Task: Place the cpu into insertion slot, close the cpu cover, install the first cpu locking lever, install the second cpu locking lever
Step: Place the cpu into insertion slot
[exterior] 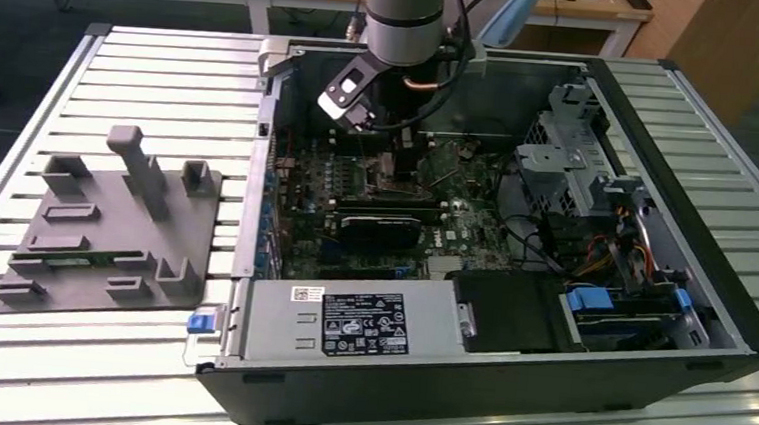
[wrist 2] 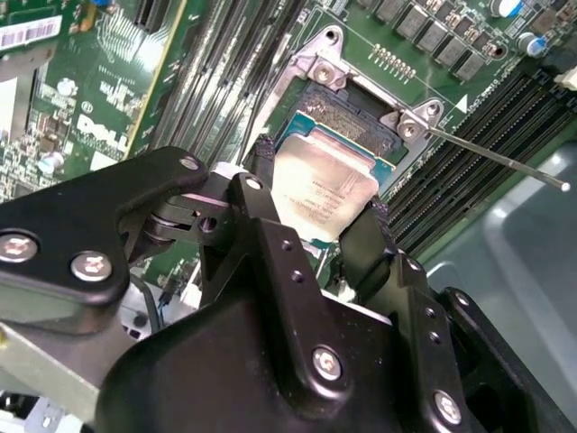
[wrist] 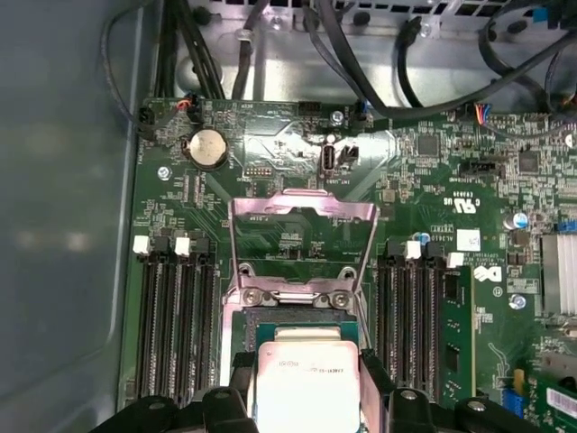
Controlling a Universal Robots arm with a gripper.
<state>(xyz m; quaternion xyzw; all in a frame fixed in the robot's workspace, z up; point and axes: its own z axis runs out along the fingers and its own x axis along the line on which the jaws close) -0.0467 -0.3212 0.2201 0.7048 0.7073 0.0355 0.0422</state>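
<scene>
Nearest my wrist cameras, the gripper (wrist 2: 315, 203) has its two black fingers (wrist 2: 261, 167) closed in narrow on the cpu (wrist 2: 326, 180), pressing on two opposite edges. The chip sits squarely between the fingertips. It is square, so I see no long axis. It lies flat with its dull metal face turned up at the cameras, its edges roughly parallel to the socket's.

Directly beneath it is the insertion slot (wrist 2: 352, 113). I can see only a dark strip of the slot and its silvery rim past the chip's far edge, because the cpu covers the rest. I cannot tell whether the chip is seated or just above the contacts.

In the first wrist view the cpu (wrist: 305, 374) is cut off at its near edge. Beyond it the cpu cover (wrist: 302, 209) stands swung open, away from the socket. A thin locking lever (wrist 2: 491, 155) sticks out unlatched from one corner.

Further off are the memory slots (wrist: 176, 325) and the green motherboard (wrist: 433, 180). In the exterior view the arm (exterior: 404, 14) reaches down into the computer case (exterior: 694, 295) and blocks the socket.
</scene>
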